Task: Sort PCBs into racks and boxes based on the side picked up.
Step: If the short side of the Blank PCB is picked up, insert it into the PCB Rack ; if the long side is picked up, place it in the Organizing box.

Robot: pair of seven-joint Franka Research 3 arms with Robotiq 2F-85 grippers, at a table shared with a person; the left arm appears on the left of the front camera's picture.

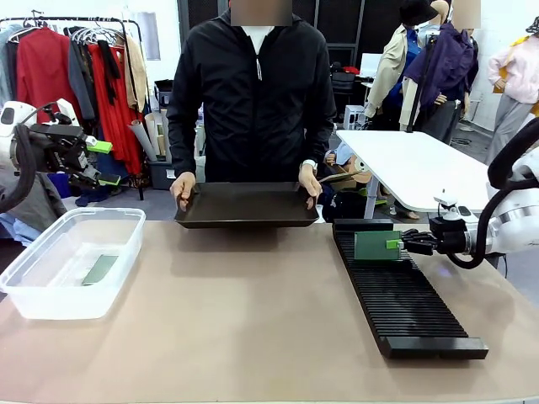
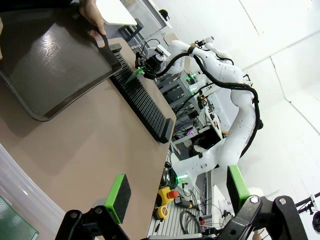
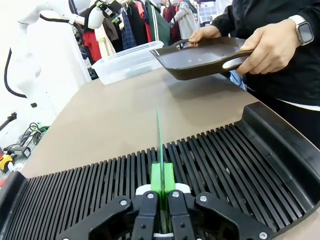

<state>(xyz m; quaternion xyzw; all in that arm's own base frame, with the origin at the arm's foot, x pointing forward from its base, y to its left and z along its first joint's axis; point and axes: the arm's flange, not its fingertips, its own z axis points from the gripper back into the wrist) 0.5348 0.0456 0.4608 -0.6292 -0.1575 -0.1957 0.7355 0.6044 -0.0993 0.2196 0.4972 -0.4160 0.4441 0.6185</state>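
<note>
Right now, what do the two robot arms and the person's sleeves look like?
Both arms are glossy white with rounded joints and black cables looped alongside. The left gripper and right gripper are black with bright green pads. The person wears a black zip jacket with long sleeves and a wristwatch.

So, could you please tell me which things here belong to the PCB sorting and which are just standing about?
Part of the job:
- PCB on edge over the rack, in the shut right gripper
- black slotted rack
- clear box with one PCB inside
- open left gripper
- black tray held by the person

Just about:
- clothes rail
- white table
</note>
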